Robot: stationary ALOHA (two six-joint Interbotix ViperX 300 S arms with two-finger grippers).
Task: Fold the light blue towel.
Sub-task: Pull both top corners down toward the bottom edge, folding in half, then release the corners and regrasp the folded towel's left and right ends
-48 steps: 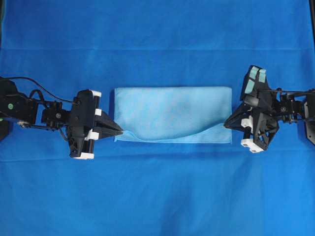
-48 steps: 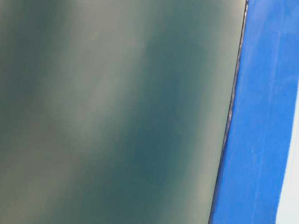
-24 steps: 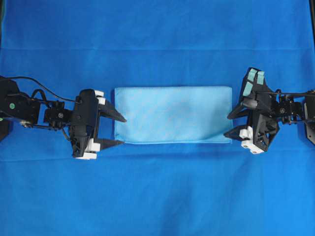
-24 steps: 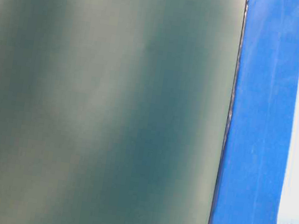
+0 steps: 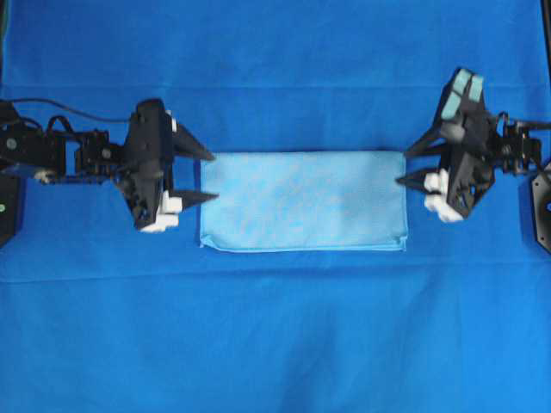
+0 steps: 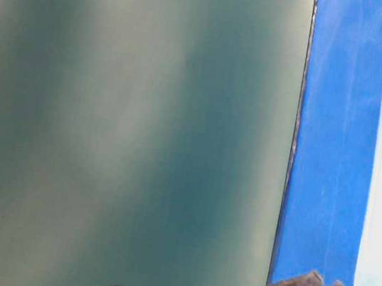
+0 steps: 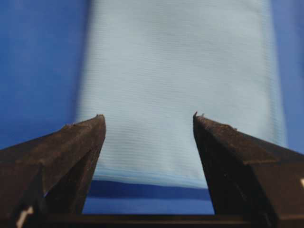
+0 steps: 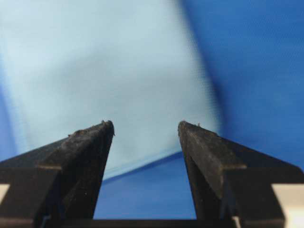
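End effectors both stand with jaws spread and nothing between them, as you can see from above and from each wrist camera. Your left end effector (image 5: 207,175) points toward the left short edge of the light blue towel (image 5: 303,200), its two dark fingers bracketing the upper part of that edge; from above the nearer tip looks just at the hem, though whether it touches the cloth you cannot tell. In the left wrist view the same end effector (image 7: 148,121) frames the towel (image 7: 180,76), which runs away from the camera as a long pale strip. Your right end effector (image 5: 403,168) faces the towel's right short edge near its upper corner, fingertips just beside the hem. In the right wrist view that end effector (image 8: 146,124) looks onto a corner of the towel (image 8: 104,71).

Towel lies flat as a wide folded rectangle, with a second layer showing along its lower edge, in the middle of the deep blue sheet (image 5: 275,327) covering the surface. The table-level view is mostly blur, with dark fingers low in frame.
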